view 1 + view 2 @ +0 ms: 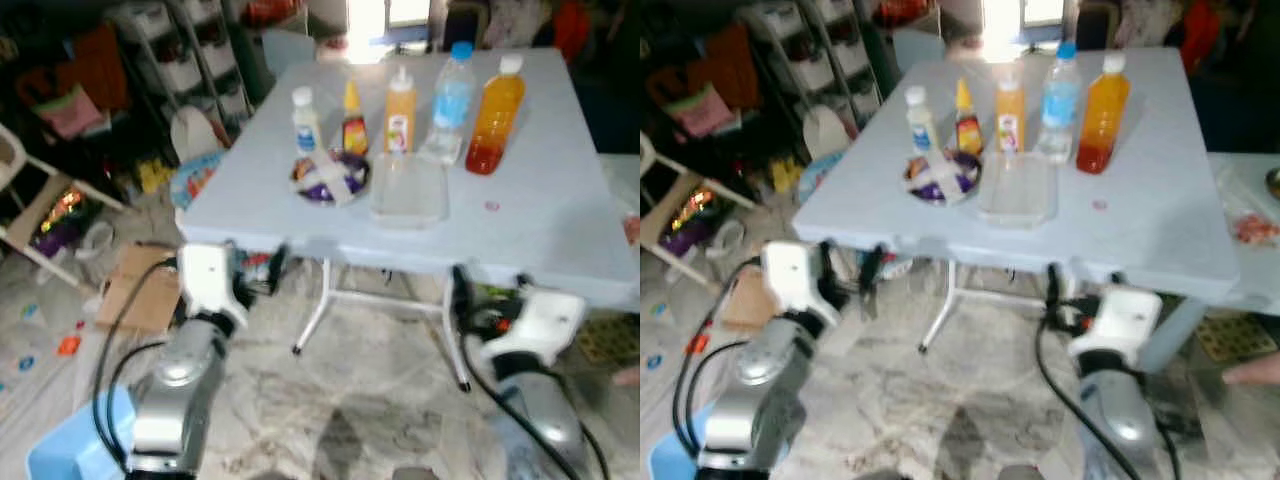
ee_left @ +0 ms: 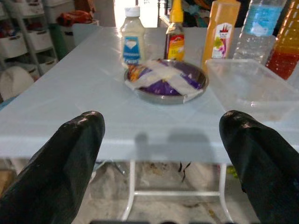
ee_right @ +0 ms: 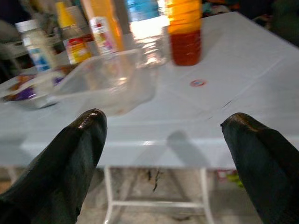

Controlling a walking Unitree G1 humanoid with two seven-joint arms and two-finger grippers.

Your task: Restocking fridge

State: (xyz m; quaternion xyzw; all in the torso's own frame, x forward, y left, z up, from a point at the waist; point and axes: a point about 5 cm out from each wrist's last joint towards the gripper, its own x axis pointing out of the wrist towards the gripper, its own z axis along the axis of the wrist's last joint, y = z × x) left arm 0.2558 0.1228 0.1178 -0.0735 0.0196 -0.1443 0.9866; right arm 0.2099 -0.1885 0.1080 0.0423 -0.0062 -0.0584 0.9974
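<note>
A light blue table [image 1: 540,230] stands in front of me. Around its middle stand a white bottle [image 1: 305,120], a yellow-capped sauce bottle [image 1: 354,125], a small orange juice bottle [image 1: 400,115], a water bottle [image 1: 452,100] and a tall orange drink bottle [image 1: 493,120]. In front of them are a metal bowl [image 1: 330,178] holding a wrapped purple item and a clear plastic container [image 1: 410,190]. My left gripper [image 1: 848,270] and right gripper [image 1: 1083,285] hover just short of the table's near edge, a little above its height. Both are open and hold nothing.
White table legs [image 1: 318,305] stand on a marble floor. A shelving rack with bins [image 1: 190,60], a white chair [image 1: 20,200] and cardboard [image 1: 140,290] clutter the left. A blue object [image 1: 70,450] sits low left. Another table [image 1: 620,180] adjoins on the right.
</note>
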